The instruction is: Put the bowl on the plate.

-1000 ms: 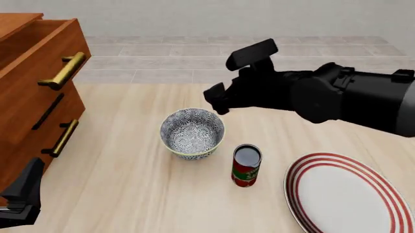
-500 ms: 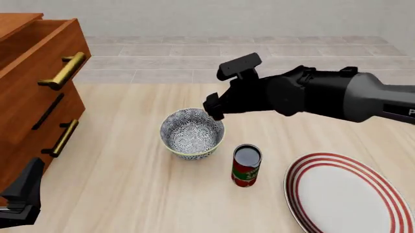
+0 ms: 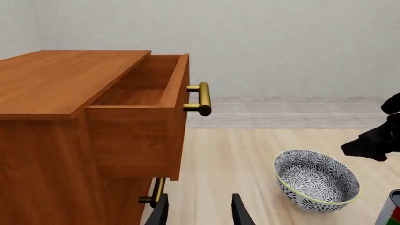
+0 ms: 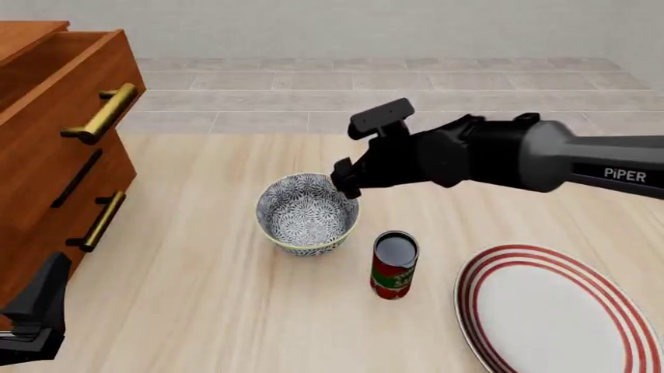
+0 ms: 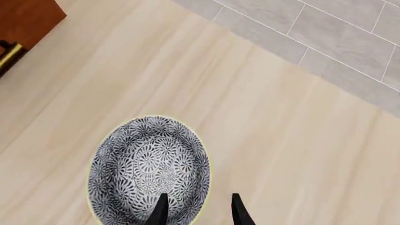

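The bowl (image 4: 308, 214), grey-and-white patterned with a pale rim, stands upright on the table left of centre. My right gripper (image 4: 344, 180) hovers open at the bowl's far right rim. In the right wrist view the bowl (image 5: 150, 168) lies below my right gripper (image 5: 198, 212), one finger over its inside and one outside the rim. The white plate (image 4: 487, 268) with red rings lies at the near right. My left gripper (image 4: 43, 307) rests open at the near left, far from the bowl (image 3: 317, 180); in its own view my left gripper (image 3: 198, 213) holds nothing.
A red can (image 4: 394, 264) stands upright between bowl and plate, close to the bowl's near right side. A wooden dresser (image 4: 62, 155) with brass handles and its top drawer (image 3: 144, 101) pulled open fills the left edge.
My right arm has swung lower and to the left, bringing its gripper down to the bowl's far right rim. Bowl, can, plate and left arm have not moved.
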Robot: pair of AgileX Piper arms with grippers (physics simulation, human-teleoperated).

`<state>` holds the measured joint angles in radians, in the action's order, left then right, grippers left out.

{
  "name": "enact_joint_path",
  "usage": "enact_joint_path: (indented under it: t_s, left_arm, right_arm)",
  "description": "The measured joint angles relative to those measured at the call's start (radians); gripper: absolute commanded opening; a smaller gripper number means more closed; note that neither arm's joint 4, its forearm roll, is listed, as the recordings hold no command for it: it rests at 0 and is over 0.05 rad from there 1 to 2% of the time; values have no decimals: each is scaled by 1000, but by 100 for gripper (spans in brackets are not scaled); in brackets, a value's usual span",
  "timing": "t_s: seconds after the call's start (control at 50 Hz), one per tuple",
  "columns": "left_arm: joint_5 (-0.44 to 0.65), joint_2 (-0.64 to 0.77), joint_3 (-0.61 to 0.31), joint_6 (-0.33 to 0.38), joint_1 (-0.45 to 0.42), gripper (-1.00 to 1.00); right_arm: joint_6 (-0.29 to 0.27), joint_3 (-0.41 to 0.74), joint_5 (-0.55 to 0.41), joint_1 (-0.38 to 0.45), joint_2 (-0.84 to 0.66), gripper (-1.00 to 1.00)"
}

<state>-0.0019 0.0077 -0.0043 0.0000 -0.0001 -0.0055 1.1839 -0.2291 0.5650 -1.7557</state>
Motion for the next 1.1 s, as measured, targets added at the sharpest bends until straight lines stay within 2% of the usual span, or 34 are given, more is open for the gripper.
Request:
enact_joint_path:
  t_s: [1.1]
  left_arm:
    - [0,0,0,0,0,100]
  right_arm:
    - [33,0,85,-38,-165,100]
